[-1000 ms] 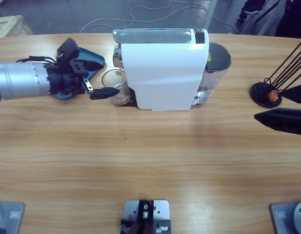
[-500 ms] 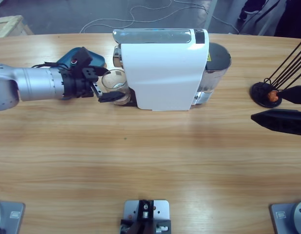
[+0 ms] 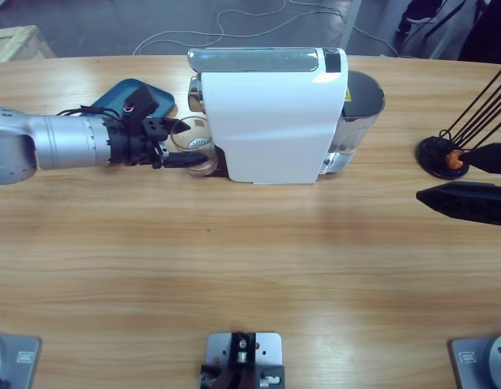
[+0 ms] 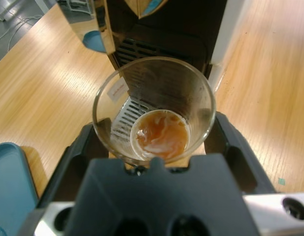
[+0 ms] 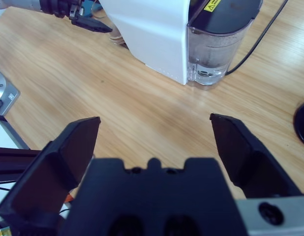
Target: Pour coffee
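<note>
A clear glass cup stands at nine o'clock of the white boxy coffee machine, a blue tray beyond it.
</note>
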`<state>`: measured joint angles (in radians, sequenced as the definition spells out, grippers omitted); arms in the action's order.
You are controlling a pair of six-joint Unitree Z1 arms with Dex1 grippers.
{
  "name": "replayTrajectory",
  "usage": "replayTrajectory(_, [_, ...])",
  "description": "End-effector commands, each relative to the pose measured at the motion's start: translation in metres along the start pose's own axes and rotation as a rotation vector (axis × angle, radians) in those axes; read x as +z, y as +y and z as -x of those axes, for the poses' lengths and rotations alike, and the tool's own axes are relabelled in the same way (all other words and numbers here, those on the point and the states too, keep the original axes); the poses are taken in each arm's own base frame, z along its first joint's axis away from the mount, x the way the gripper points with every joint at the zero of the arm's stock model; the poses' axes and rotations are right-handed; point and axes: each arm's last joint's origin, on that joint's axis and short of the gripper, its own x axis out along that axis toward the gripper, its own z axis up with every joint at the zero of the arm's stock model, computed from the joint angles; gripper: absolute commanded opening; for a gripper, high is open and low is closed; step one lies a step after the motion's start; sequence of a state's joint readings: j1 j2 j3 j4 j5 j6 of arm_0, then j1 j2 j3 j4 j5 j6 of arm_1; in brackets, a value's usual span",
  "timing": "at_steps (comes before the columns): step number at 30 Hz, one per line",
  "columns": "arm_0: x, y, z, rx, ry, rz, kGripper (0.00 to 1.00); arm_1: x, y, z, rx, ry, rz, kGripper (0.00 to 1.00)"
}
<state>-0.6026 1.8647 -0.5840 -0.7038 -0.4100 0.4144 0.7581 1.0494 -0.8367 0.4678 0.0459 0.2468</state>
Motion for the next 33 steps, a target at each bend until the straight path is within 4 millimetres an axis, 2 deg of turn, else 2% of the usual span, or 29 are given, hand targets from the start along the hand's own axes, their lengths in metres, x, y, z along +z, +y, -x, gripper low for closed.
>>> replayTrajectory(1, [-0.015,0.007,0.042,0.082,0.004,0.041,0.181,-0.002,0.001,-0.007,0.013,0.045,0.014,1.000])
replayTrajectory(7, [-0.025,0.036,0.091,0.274,-0.028,0.142,0.181,-0.002,0.002,-0.003,0.022,0.030,0.014,1.000])
replayTrajectory(10, [-0.033,0.052,0.102,0.368,-0.017,0.221,0.181,-0.003,0.002,-0.002,0.024,0.034,0.014,1.000])
replayTrajectory(14, [-0.053,0.073,0.100,0.436,0.036,0.316,0.186,-0.002,0.002,-0.003,0.022,0.039,0.014,1.000])
replayTrajectory(17, [-0.062,0.090,0.089,0.445,0.054,0.351,0.186,-0.003,0.001,-0.005,0.018,0.048,0.014,1.000])
replayTrajectory(26, [-0.075,0.125,0.062,0.500,0.070,0.412,0.186,-0.002,0.001,-0.015,0.013,0.083,0.011,1.000])
replayTrajectory(30, [-0.077,0.131,0.058,0.533,0.083,0.409,0.189,-0.001,0.002,-0.018,0.010,0.092,0.011,1.000])
replayTrajectory(31, [-0.077,0.132,0.057,0.533,0.083,0.408,0.203,0.000,0.002,-0.020,0.011,0.095,0.010,1.000])
replayTrajectory(32, [-0.079,0.132,0.056,0.532,0.086,0.411,0.307,0.001,0.002,-0.021,0.010,0.096,0.011,1.000])
replayTrajectory(33, [-0.080,0.131,0.056,0.532,0.094,0.412,0.543,0.002,0.002,-0.022,0.010,0.095,0.011,1.000])
